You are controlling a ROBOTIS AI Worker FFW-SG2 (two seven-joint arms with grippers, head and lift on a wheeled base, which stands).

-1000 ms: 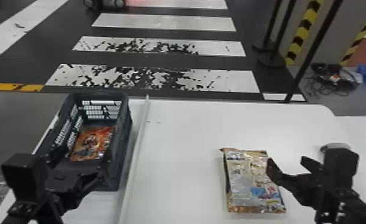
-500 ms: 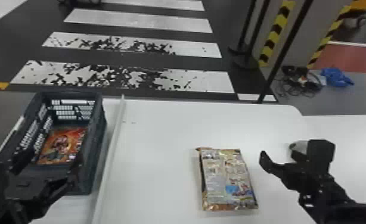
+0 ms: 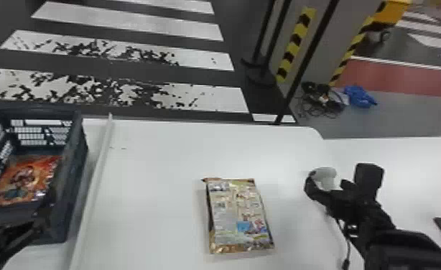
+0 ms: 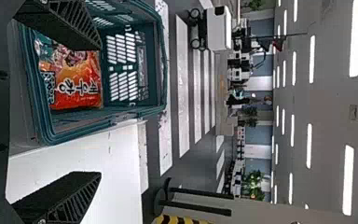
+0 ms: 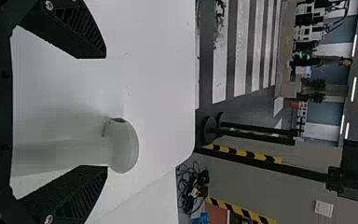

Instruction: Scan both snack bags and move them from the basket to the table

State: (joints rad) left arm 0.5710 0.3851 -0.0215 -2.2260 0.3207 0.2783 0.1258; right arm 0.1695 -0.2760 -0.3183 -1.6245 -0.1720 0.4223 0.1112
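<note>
Snack bags lie in two places: the gold one (image 3: pixel 237 215) flat on the white table (image 3: pixel 158 179), the orange one (image 3: pixel 24 179) inside the basket (image 3: pixel 74 179), to the left past a raised white strip (image 3: pixel 96 172). Across the last frames the right gripper (image 5: pixel 106 112) has drawn away from beside the gold bag and come to the white scanner (image 5: pixel 123 147), while the head view has swung toward the robot's right. The gold bag keeps its place on the table.

That shift suggests the work is passing from placing the first bag to scanning it, so taking hold of the scanner is probably the step in hand. The right gripper's fingers stand wide apart, the scanner's head just beyond their tips and its handle in the gap; no firm grip shows. The handle sits nearer one finger, so closing off-centre could nudge it.

The left gripper (image 4: pixel 99 111) is open and empty by the basket's near end, well placed for the orange bag later. Whether either bag has been scanned cannot be told.
</note>
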